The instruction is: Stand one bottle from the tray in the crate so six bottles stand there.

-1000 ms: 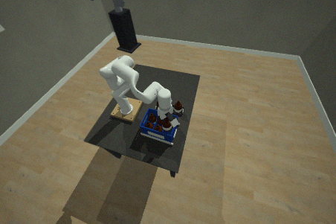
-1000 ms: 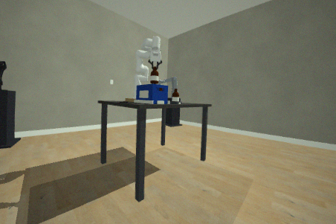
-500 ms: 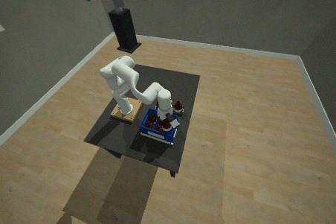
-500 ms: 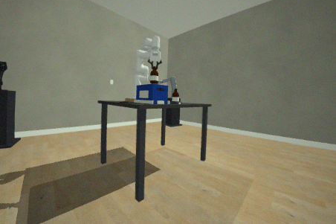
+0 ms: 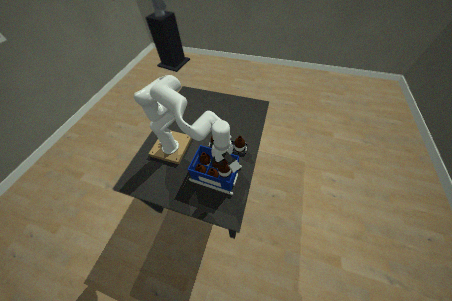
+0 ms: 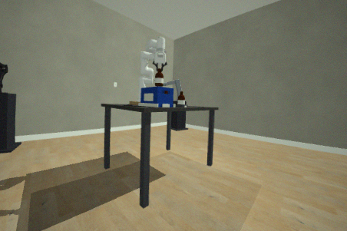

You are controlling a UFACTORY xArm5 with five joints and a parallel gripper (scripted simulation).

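Standing on its wooden base plate (image 5: 156, 154), white arm (image 5: 165, 106) reaches right | blue crate (image 6: 153, 95) on dark table (image 6: 127, 106) | gripper (image 6: 159, 68) clamped partway on brown bottle (image 6: 159, 78), upright above crate | another bottle (image 6: 181, 99) on tray right of crate

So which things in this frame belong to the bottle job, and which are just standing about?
Part of the job:
- gripper, shut on the brown bottle above the crate
- blue crate
- bottle on the tray side
- tray, mostly hidden

Just there:
- dark table
- wooden base board
- second arm on a black pedestal
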